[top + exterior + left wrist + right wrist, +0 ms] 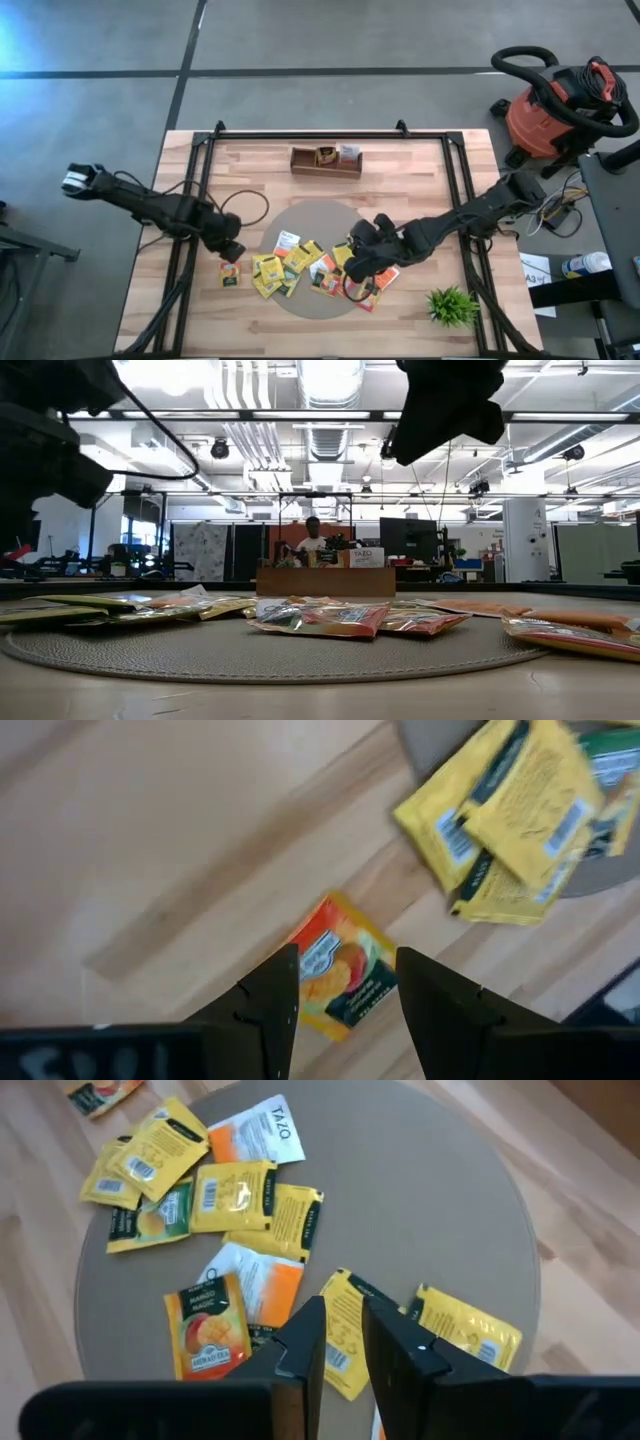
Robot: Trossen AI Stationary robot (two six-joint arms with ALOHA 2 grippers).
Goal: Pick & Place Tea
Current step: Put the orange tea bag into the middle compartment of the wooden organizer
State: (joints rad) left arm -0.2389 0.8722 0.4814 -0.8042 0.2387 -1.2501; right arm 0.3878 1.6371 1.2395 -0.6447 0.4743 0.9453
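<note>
Tea packets lying scattered on round grey mat mid-worktop, one orange packet off mat. Left tool hovering spread over it, lining up pick. Right tool above yellow packet, fingers narrowly parted, nothing visibly pinched. Wooden tray likely destination.

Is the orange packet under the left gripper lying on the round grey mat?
No: in the left wrist view the orange packet lies on bare wood beside the mat, below the open left gripper.
</note>
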